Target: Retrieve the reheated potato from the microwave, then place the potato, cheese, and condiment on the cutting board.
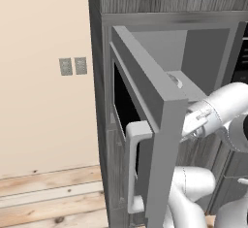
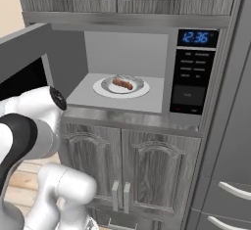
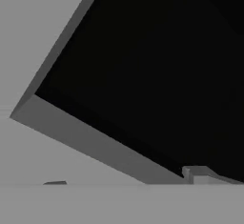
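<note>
Microwave (image 2: 147,72) door (image 1: 145,125) stands swung wide open at left of frame, its pale bar handle (image 1: 131,169) facing outward. The arm reaches in behind the door's inner face; the hand view looks closely at the dark window pane (image 3: 157,66) and its grey frame. Claw state cannot be told: the fingertips are not distinguishable.

The potato (image 2: 122,83) lies on a white plate (image 2: 105,91) at centre of the microwave cavity floor, long axis running left to right in the right base view. Judged from the arm's position, the potato lies to the claw's right, deeper in the cavity.

Surroundings: grey wood cabinets (image 2: 127,165) above and below, control panel (image 2: 195,72) at right, beige wall (image 1: 43,76), plank floor (image 1: 48,198).
</note>
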